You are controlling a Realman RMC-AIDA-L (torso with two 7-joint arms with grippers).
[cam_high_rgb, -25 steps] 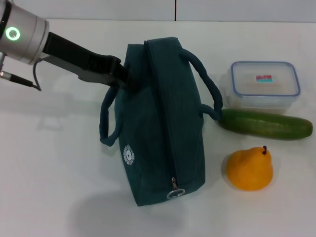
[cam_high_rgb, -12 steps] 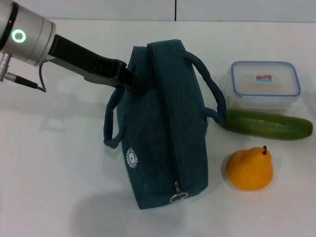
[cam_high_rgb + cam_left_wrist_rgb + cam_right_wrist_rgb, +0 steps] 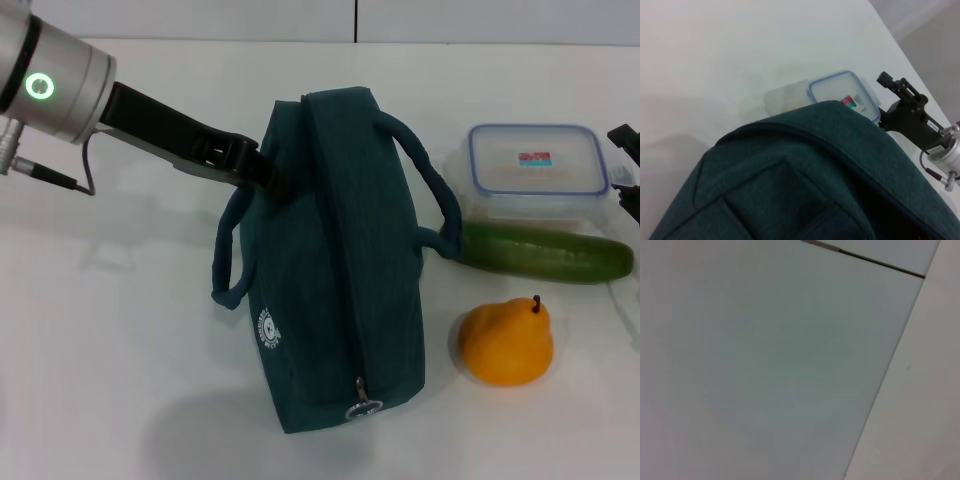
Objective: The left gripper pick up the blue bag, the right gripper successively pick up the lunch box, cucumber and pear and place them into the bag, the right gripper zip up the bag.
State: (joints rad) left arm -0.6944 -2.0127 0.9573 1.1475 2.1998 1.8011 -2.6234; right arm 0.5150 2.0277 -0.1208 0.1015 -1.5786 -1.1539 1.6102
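White table, smooth and matte, carrying everything; pale wall beyond with one dark vertical seam.

Blue bag at centre, standing on the table and tilted slightly. Boxy, dark teal woven fabric, zip running the length of the top and open, silver ring pull hanging at the near end, round white logo low on the left face. Rope-like handles looping out on both sides; the right loop reaching toward the cucumber's end, contact not resolvable.

Left gripper at the bag's upper left edge, black claw on a black arm, silver wrist with green light ring. Fingertips buried against the fabric there; clamped on the bag.

Lunch box right of the bag, far side. Clear plastic, rounded corners, blue-rimmed lid with a small red-and-teal label. Also seen past the bag's top in the left wrist view.

Cucumber just in front of the box, lying crosswise, long, glossy dark green.

Pear nearest, just in front of the cucumber, orange-yellow, bumpy, short dark stem.

Right gripper at the table's right edge beside the box, touching nothing, black fingers spread.
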